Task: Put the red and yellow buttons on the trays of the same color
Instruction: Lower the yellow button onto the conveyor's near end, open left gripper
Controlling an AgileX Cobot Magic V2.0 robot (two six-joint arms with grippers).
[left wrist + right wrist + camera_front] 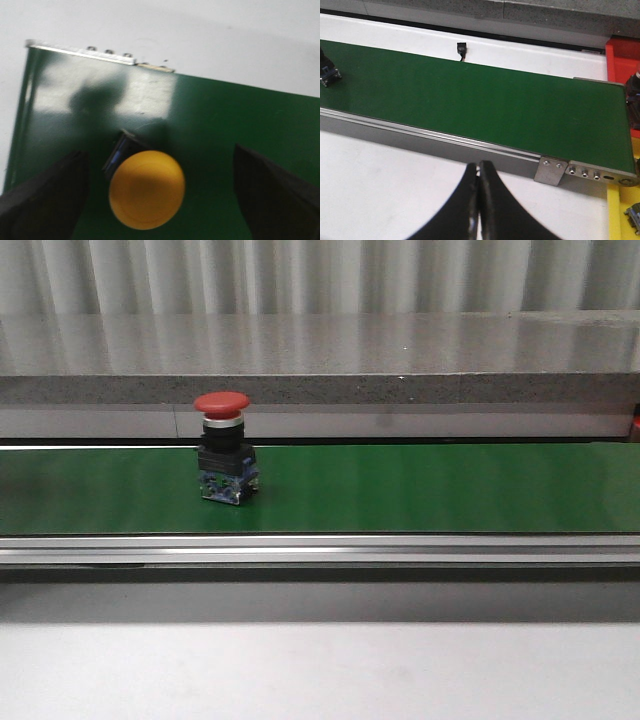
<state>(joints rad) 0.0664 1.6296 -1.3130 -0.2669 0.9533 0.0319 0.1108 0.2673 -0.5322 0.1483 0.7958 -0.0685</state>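
A red button (pixel 222 455) stands upright on the green belt (pixel 420 485), left of the middle in the front view; neither gripper shows there. In the left wrist view a yellow button (pixel 146 190) stands on the belt between the wide-apart fingers (pixel 45 200) of my left gripper (pixel 160 200), open and closer to one finger, touching neither. My right gripper (pixel 479 170) is shut and empty over the white table in front of the belt. A red tray (pixel 621 57) and a yellow tray (pixel 615 212) lie past the belt's end.
The belt ends in a metal bracket (pixel 552 171) with bolts. A dark button body (pixel 633 97) sits at the red tray's edge and a small part (pixel 633 218) lies in the yellow tray. A black sensor (pixel 462 50) stands behind the belt. A grey ledge (pixel 320 355) runs behind.
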